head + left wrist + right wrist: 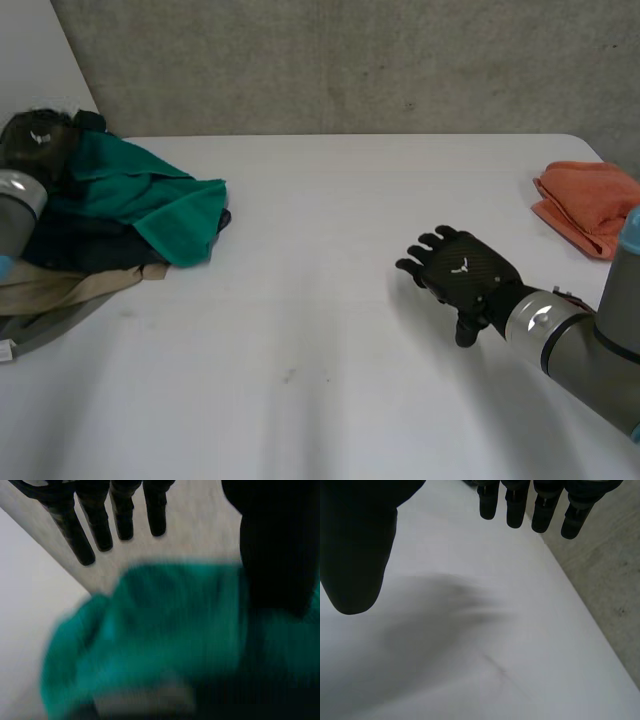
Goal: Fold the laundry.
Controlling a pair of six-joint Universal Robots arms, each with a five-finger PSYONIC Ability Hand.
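The left robot hand [99, 525] hung spread over the green cloth [150, 195] on the pile [80, 250]. The right robot hand [465, 275] hovered spread and empty, well apart from the pile. We judged pinching one loose edge best.

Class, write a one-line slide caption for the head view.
Right hand open over the white table, between a heaped pile topped by a green cloth and a folded orange cloth.
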